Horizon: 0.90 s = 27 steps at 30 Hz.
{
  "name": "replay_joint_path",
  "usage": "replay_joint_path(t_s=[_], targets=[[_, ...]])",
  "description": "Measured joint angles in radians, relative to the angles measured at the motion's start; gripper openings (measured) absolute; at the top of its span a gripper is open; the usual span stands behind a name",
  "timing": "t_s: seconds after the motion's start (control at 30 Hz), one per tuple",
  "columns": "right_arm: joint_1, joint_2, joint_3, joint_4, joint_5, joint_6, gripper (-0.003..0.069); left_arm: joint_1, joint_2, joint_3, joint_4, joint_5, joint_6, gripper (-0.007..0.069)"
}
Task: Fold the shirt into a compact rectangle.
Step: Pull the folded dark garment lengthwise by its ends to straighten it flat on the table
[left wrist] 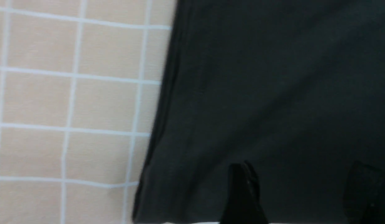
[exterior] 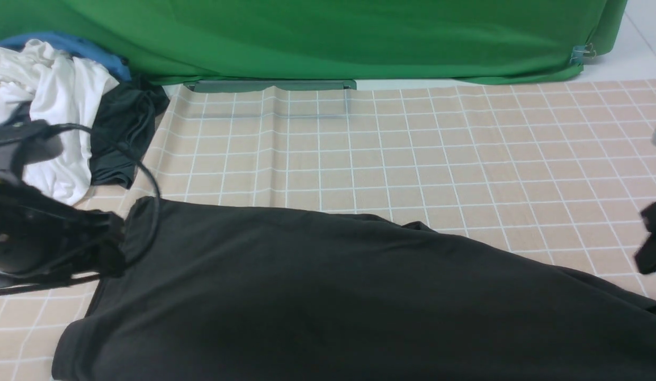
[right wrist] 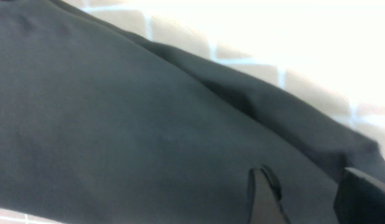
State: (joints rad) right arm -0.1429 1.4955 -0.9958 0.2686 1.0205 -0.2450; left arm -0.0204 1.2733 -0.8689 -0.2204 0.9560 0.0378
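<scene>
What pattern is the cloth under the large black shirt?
Beige tablecloth with white grid lines; front view shows it best.

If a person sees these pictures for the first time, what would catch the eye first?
The large black shirt, spread across the near half of the checked beige tablecloth, dominates. Behind it hangs a bright green backdrop. At the far left, a crumpled white shirt lies beside a smaller dark garment.

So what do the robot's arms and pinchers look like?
The left arm is chunky and black with a grey part underneath, and a thin black cable loops off it. Only a black bit of the right arm shows. The left gripper and right gripper have flat black fingers.
</scene>
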Motion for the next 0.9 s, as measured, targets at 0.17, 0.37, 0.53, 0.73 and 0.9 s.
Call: replay_joint_path(t_s=[0.17,0.37,0.53,0.73,0.9], targets=[[0.095,0.117,-0.015,-0.024,-0.038,-0.057,0.0391,-0.095,0.102,-0.001,-0.015,0.005,0.009,0.0087],[0.179,0.229,-0.015,-0.117,-0.112,-0.070,0.0496,-0.146,0.223,-0.001,-0.021,-0.007,0.009,0.0015],[0.199,0.270,-0.016,-0.127,-0.141,-0.074,0.0480,-0.148,0.259,-0.001,-0.015,-0.019,0.009,0.0015],[0.199,0.287,-0.020,-0.130,-0.121,-0.078,0.0139,-0.148,0.262,-0.001,-0.010,-0.034,0.016,0.0015],[0.199,0.244,-0.020,-0.146,-0.100,-0.080,0.0052,-0.148,0.263,-0.001,-0.010,-0.034,0.028,0.0017]])
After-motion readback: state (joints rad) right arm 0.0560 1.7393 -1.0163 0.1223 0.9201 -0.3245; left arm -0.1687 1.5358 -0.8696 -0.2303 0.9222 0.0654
